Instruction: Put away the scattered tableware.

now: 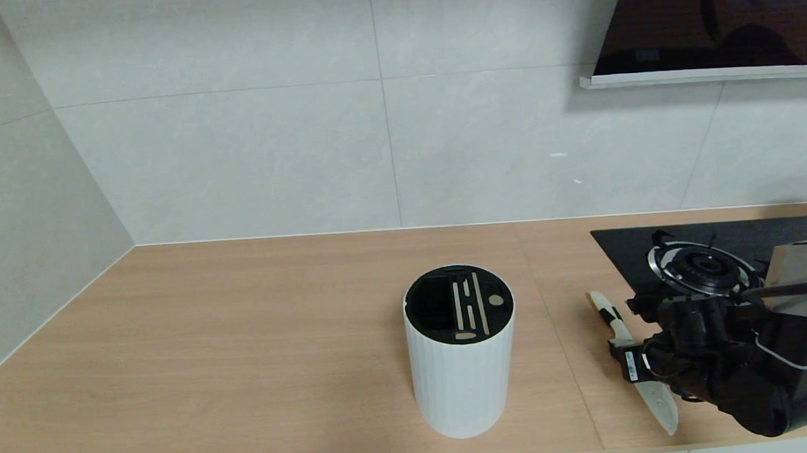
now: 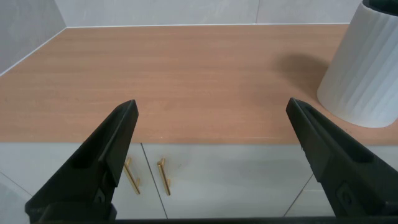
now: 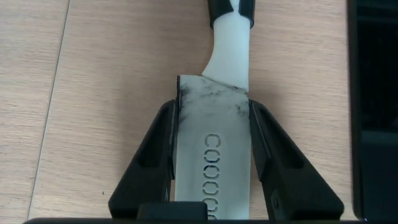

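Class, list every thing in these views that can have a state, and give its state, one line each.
knife holder: upright on the counter, nothing sticking out of its slots.
knife: lying flat on the counter.
right claw: shut on the knife's blade.
left claw: open, holding nothing.
burner: unlit.

The head camera looked forward and down from high above the near edge of the wooden counter [image 1: 244,345]. The tiled wall stood at 12 o'clock and the hob [image 1: 695,256] at 3 o'clock. The left wrist camera sat low, off the counter's front edge, and faced across it. Both views took in the white holder [image 2: 367,68]. The right wrist camera looked straight down, very close, onto the knife [image 3: 214,143], which the head view placed at 4 o'clock.
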Tool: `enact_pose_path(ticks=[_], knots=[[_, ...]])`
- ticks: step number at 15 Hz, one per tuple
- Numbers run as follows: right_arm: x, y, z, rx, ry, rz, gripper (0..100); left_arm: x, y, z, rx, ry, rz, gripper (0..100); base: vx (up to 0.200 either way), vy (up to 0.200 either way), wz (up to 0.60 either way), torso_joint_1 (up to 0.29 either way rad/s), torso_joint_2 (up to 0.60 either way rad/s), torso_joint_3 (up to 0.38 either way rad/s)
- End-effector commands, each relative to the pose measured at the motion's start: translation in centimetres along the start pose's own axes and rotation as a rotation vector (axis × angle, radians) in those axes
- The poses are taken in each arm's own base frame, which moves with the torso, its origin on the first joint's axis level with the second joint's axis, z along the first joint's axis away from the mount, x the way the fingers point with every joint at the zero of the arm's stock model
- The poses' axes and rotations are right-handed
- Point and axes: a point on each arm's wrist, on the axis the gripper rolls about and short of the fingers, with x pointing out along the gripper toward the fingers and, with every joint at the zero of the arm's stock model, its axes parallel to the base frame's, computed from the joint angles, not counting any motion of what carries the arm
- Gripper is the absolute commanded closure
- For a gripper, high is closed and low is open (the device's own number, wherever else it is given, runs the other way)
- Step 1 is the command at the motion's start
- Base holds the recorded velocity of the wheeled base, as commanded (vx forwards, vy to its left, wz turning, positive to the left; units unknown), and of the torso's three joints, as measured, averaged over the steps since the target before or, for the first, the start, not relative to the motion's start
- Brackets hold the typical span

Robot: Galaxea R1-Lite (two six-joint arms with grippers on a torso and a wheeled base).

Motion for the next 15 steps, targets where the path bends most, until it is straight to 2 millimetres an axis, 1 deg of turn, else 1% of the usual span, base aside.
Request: enact_pose_path(ticks=[1, 4, 5, 6, 8, 9, 10, 12, 13, 15], knots=[[-0.2, 0.0, 0.2, 0.001, -0.009, 0.001, 100, 0.0, 0.0, 0.0, 0.001, 0.0, 0.002, 0, 0.0, 0.0, 0.0, 0.0, 0.0, 0.0], [-1.4, -0.1, 1.6, 0.01, -0.06, -0.012, 100, 0.0, 0.0, 0.0, 0.001, 0.0, 0.002, 0, 0.0, 0.0, 0.0, 0.0, 0.0, 0.0], [-2.1, -0.1, 2.2, 0.022, -0.086, -0.013, 100, 0.0, 0.0, 0.0, 0.001, 0.0, 0.002, 0, 0.0, 0.0, 0.0, 0.0, 0.0, 0.0], [-3.4, -0.1, 3.2, 0.033, -0.126, -0.008, 100, 0.0, 0.0, 0.0, 0.001, 0.0, 0.0, 0, 0.0, 0.0, 0.0, 0.0, 0.0, 0.0], [-5.4, -0.2, 4.5, 0.038, -0.185, -0.002, 100, 0.0, 0.0, 0.0, 0.001, 0.0, 0.0, 0, 0.0, 0.0, 0.0, 0.0, 0.0, 0.0], [-5.4, -0.2, 4.5, 0.038, -0.185, -0.002, 100, 0.0, 0.0, 0.0, 0.001, 0.0, 0.0, 0, 0.0, 0.0, 0.0, 0.0, 0.0, 0.0], [-8.1, 0.3, 6.0, 0.036, -0.266, 0.025, 100, 0.0, 0.0, 0.0, 0.011, -0.001, 0.0, 0, 0.0, 0.0, 0.0, 0.0, 0.0, 0.0], [-10.6, 0.9, 7.1, 0.032, -0.316, 0.056, 100, 0.0, 0.0, 0.1, 0.024, -0.004, -0.003, 0, 0.0, 0.0, 0.0, 0.0, 0.0, 0.0], [-11.8, 1.1, 7.6, 0.039, -0.343, 0.071, 100, -0.2, 0.0, 0.7, 0.021, -0.027, -0.015, 0, 0.0, 0.0, 0.0, 0.0, 0.0, 0.0], [-14.4, 1.5, 8.6, 0.043, -0.401, 0.105, 100, -1.2, -0.2, 3.2, 0.022, -0.088, -0.085, 0, 0.0, 0.0, 0.0, 0.0, 0.0, 0.0]])
